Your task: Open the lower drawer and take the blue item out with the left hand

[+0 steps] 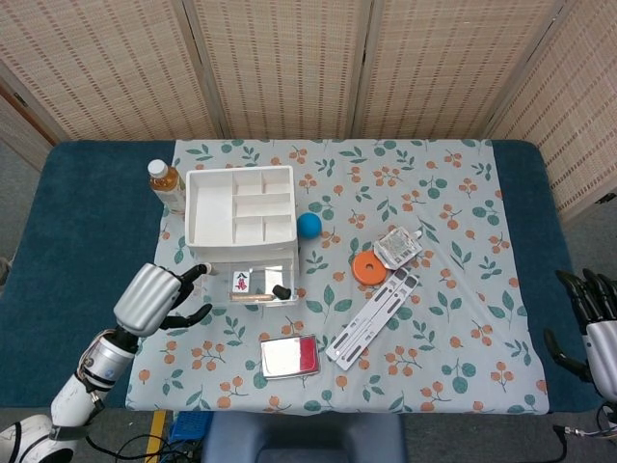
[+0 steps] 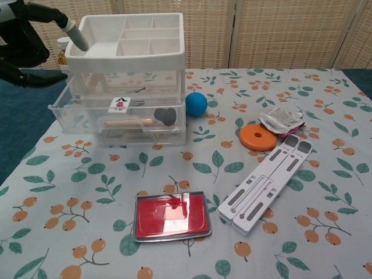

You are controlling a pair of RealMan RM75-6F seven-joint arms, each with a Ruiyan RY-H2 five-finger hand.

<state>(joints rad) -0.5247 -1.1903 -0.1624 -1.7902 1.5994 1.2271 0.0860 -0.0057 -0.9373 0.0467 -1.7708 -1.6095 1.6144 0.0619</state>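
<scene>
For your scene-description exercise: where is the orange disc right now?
In the head view the orange disc lies on the cloth right of the drawer unit, between the blue ball and the white folding stand.

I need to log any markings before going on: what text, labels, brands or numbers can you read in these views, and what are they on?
No text reads clearly in either view.
White tile in the clear drawer unit: a black and red mark, too small to read.
Bottle behind the unit: label not legible.
Packet by the orange disc: print too blurred to read.
</scene>
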